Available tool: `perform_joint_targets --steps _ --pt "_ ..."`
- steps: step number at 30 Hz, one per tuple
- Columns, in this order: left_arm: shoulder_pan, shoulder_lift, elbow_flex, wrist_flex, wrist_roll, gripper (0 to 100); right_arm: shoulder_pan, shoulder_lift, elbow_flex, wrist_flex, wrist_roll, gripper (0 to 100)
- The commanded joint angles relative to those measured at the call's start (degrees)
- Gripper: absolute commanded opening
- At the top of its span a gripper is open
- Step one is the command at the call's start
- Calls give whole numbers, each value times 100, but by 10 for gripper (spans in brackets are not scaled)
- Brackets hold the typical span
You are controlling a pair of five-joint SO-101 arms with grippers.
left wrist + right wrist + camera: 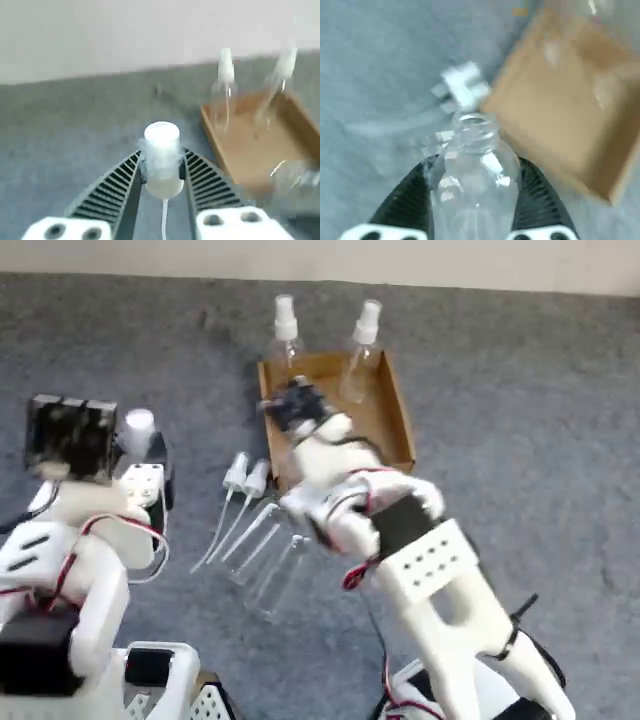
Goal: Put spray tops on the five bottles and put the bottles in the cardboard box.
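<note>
One spray top (pixel 161 160) tight in left jaws — one open bottle (pixel 472 172) tight in right jaws

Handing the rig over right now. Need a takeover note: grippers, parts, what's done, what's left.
Left gripper: shut on a spray top.
Right gripper: shut on an uncapped bottle, by the cardboard box.
Done: two capped bottles stand at the box's far end.
Left: cap the held bottle and box it. Then do the same with the two loose tops and what look like two bare bottles lying on the carpet.
</note>
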Motion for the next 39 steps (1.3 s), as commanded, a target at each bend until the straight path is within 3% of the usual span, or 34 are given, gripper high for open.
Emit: perform_joint_targets --steps 1,9,15,20,28,31,39 --pt "57 -391 4 -589 615 3 -286 -40 268 -277 -70 4" --pt "57 -734 22 -1240 1609 3 -629 -48 1077 -391 -114 4" --pt "66 -734 22 -1336 2259 3 -1095 -66 1587 -1807 -536 4" --pt "101 -752 22 -1319 2347 3 -1068 -593 2237 -2721 -668 4" --pt "110 -769 760 -1582 2338 3 -1095 -1604 2888 -2879 -668 3" --pt "48 -769 787 -1793 2207 4 -1059 -1613 3029 -2870 -659 3" --pt "-1059 -101 2079 -2585 457 4 -743 -1657 3371 -2844 -642 3"
